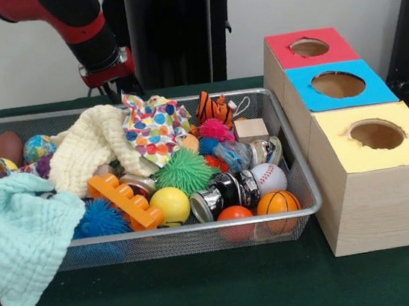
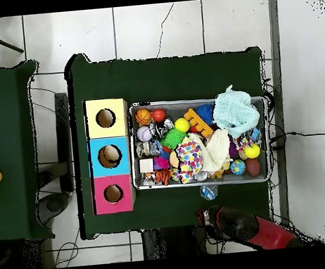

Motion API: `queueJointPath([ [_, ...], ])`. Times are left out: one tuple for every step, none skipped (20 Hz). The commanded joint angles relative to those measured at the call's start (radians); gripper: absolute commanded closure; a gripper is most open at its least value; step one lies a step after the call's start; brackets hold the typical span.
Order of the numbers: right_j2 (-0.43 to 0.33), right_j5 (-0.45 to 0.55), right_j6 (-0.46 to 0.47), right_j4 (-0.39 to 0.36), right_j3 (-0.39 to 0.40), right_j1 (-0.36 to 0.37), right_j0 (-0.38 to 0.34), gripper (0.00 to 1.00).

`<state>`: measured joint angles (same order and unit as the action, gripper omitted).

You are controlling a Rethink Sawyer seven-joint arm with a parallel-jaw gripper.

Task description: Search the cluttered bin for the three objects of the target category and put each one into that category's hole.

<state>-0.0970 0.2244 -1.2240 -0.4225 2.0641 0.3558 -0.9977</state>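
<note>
The cluttered bin (image 1: 199, 227) is a silver wire-mesh basket on the green table, also in the overhead view (image 2: 198, 100). It holds balls, cloths, cans and toys: a baseball (image 1: 269, 177), a small basketball (image 1: 277, 203), an orange ball (image 1: 234, 214), a yellow ball (image 1: 170, 204), a green spiky ball (image 1: 184, 171) and a silver can (image 1: 225, 192). Three wooden boxes stand beside it, each with a round hole: red top (image 1: 310, 47), blue top (image 1: 339, 84), yellow top (image 1: 375, 134). My gripper (image 1: 115, 94) hangs just behind the bin's far rim, partly hidden by a dotted cloth (image 1: 91, 149).
A mint cloth (image 1: 19, 238) drapes over the bin's near left corner. A dotted cloth (image 1: 156, 125), an orange toy brick (image 1: 124, 201), a wooden block (image 1: 250, 128) and a tiger toy (image 1: 214, 108) lie in the bin. A small bluish round thing (image 2: 208, 191) sits just outside the rim by the arm.
</note>
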Motion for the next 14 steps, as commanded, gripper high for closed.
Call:
queueJointPath([
  [-0.121, -0.030, -0.086, 0.018, -0.205, -0.123, -0.043, 0.00],
  [-0.138, -0.040, -0.077, 0.016, -0.216, -0.142, -0.059, 0.00],
  [-0.145, -0.027, -0.068, 0.018, -0.230, -0.157, -0.064, 0.00],
  [-0.152, -0.015, -0.059, 0.020, -0.245, -0.172, -0.069, 0.00],
  [-0.159, -0.007, -0.053, 0.021, -0.254, -0.185, -0.075, 0.00],
  [-0.166, 0.000, -0.048, 0.022, -0.263, -0.198, -0.081, 0.00],
  [-0.172, 0.000, -0.047, 0.021, -0.266, -0.208, -0.089, 0.00],
  [-0.178, 0.000, -0.046, 0.020, -0.270, -0.218, -0.097, 0.00],
  [-0.180, -0.012, -0.054, 0.018, -0.269, -0.223, -0.102, 0.00],
  [-0.181, -0.024, -0.062, 0.017, -0.268, -0.228, -0.107, 0.00],
  [-0.179, -0.026, -0.068, 0.019, -0.268, -0.233, -0.109, 0.00],
  [-0.179, -0.027, -0.074, 0.021, -0.270, -0.239, -0.112, 0.00],
  [-0.180, -0.030, -0.077, 0.021, -0.272, -0.247, -0.118, 0.00],
  [-0.174, -0.032, -0.089, 0.027, -0.274, -0.252, -0.116, 0.00],
])
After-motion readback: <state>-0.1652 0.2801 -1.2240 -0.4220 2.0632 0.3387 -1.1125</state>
